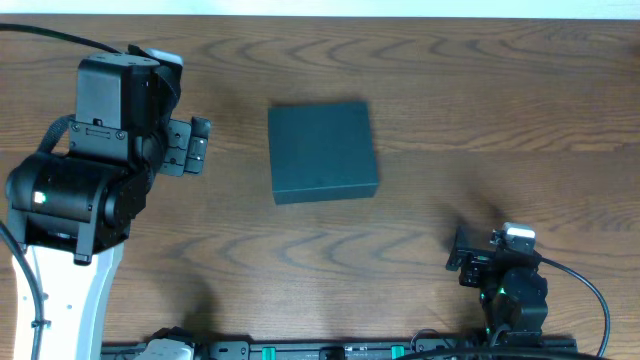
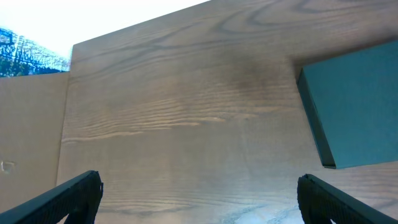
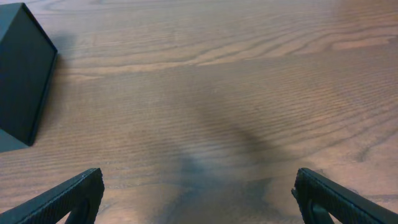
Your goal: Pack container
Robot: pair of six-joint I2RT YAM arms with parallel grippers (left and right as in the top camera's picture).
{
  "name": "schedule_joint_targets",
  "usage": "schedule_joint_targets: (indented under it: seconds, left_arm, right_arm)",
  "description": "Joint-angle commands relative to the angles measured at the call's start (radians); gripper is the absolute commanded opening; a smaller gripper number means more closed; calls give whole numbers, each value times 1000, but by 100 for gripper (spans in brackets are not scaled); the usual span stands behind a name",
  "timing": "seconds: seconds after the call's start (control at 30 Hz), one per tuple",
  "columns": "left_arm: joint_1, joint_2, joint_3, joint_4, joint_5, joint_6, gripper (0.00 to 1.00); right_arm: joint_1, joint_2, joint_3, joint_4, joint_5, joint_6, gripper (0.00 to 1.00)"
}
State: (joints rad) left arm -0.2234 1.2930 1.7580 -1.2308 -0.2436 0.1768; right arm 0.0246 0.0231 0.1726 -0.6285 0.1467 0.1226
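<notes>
Worktop (image 1: 450, 90): dark wood grain, one object on it.

Container (image 1: 322, 152): dark teal-green box, roughly square, matte. It lies flat near the middle of the worktop, a little toward the far edge, turned slightly off square. The lid is down and the top face is plain. Nothing touches it.

Left fingers (image 1: 198, 150): they sit at the end of the left arm, off the container's left side, pointing toward it, with a strip of bare wood between. In the left wrist view the two fingers (image 2: 68, 199) show only as dark tips in the bottom corners, spread wide, with bare wood between them. The container (image 2: 354, 106) sits ahead and to the right, above the right-hand tip, and its near side face (image 2: 314, 121) shows as a darker band.

Right fingers (image 1: 462, 258): low at the near right of the worktop, well apart from the container, which lies up and to the left. In the right wrist view the fingers (image 3: 68, 199) are likewise parted wide at the bottom corners and hold nothing. One corner of the container (image 3: 22, 68) shows at the upper left edge, well ahead of the tips. A soft shadow lies on the wood between.

Other: a black cable (image 1: 60, 38) runs to the left arm. A blurred blue patch (image 2: 31, 53) shows beyond the worktop's far edge; I cannot tell what it is.
</notes>
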Motion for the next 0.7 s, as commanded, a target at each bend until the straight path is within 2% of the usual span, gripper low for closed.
schedule_joint_targets:
  seconds: [0.0, 0.43, 0.57, 0.67]
  left_arm:
    - [4, 0, 5, -3, -12, -6, 98]
    - [4, -14, -8, -3, -12, -6, 98]
    - [4, -110, -61, -3, -13, -5, 99]
    - [21, -270, -201, 114, -10, -14, 98]
  right_arm:
    - [-6, -11, -15, 0, -1, 11, 99]
    - [-6, -11, -15, 0, -1, 11, 99]
    - [-6, -11, -15, 0, -2, 11, 99]
    - [-6, -11, -15, 0, -2, 11, 99]
